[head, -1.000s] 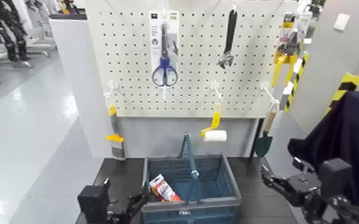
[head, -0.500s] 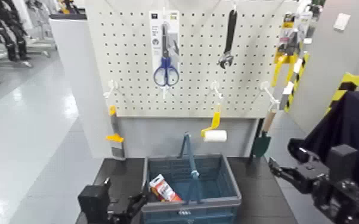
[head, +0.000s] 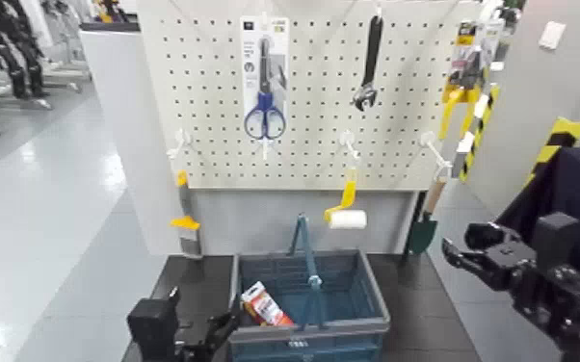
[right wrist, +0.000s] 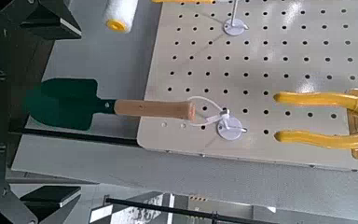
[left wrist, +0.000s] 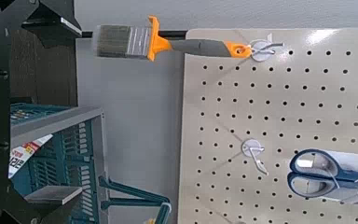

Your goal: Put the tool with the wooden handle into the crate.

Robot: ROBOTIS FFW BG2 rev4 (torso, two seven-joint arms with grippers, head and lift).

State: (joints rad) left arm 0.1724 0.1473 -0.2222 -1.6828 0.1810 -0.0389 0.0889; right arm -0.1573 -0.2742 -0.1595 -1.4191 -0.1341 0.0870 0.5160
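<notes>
Clearly the trowel (head: 429, 217) had not been taken yet: it hung by a loop from a hook (right wrist: 226, 126) at the lower right corner of the pegboard (head: 313, 96), blade pointing down, above and to the right of the crate (head: 308, 298). The right gripper (head: 460, 256) stood near it, lower and further right, with its fingers spread wide and nothing between them. The likeliest trouble was the loop catching on the hook if the trowel were pulled straight away instead of lifted off first; a grip on the slim handle could also slip and let it drop beside the crate. The paint roller (head: 344, 214) hung close enough to be knocked. The crate held one small red-and-white package (head: 265, 304) near its left end. The left gripper (head: 219, 332) waited low beside the crate; it was open.
</notes>
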